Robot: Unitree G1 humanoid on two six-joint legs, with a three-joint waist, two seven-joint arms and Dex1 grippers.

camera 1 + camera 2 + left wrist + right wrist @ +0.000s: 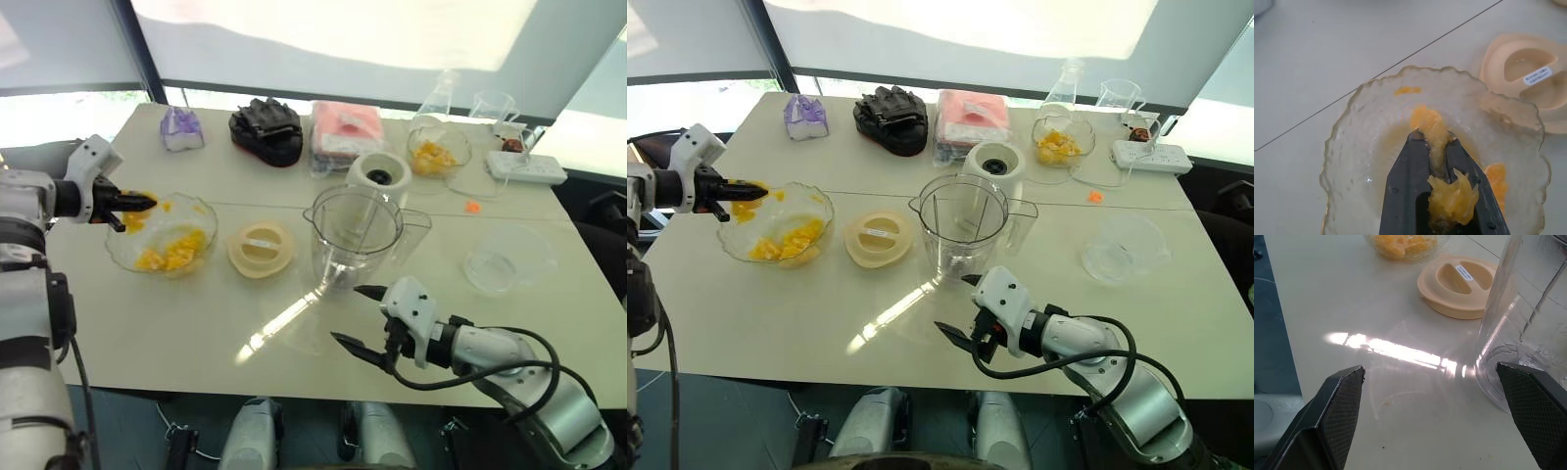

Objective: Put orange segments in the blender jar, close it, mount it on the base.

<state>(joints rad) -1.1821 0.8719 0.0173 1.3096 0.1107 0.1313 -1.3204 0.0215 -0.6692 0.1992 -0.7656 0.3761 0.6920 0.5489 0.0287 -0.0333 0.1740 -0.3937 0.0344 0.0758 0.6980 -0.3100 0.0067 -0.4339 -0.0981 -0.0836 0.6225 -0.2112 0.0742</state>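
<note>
A pulpy orange segment [1452, 196] sat clamped between the two fingers of the left gripper [137, 203]. It was squeezed hard enough that soft flesh bulged past them, and a firm pinch seemed the sensible way to keep so slippery a piece from dropping. Directly beneath that gripper was the glass bowl [210, 227] with more segments lying in it, so anything that slipped would likely fall back among them rather than onto the table [147, 323]. The blender jar [353, 235] stood upright and open, well off to that gripper's right. The cream lid [261, 248] lay flat between bowl and jar — off the jar, presumably to leave its mouth free for filling. No segments could be made out in the jar. The white base [379, 176] stood just behind it. The right gripper [347, 314] hovered low over the table just in front of the jar, its fingers spread wide and holding nothing — placed, it seemed, to steady the jar or take it up. By this layout the loading looked barely begun, with closing and mounting not yet done.
</note>
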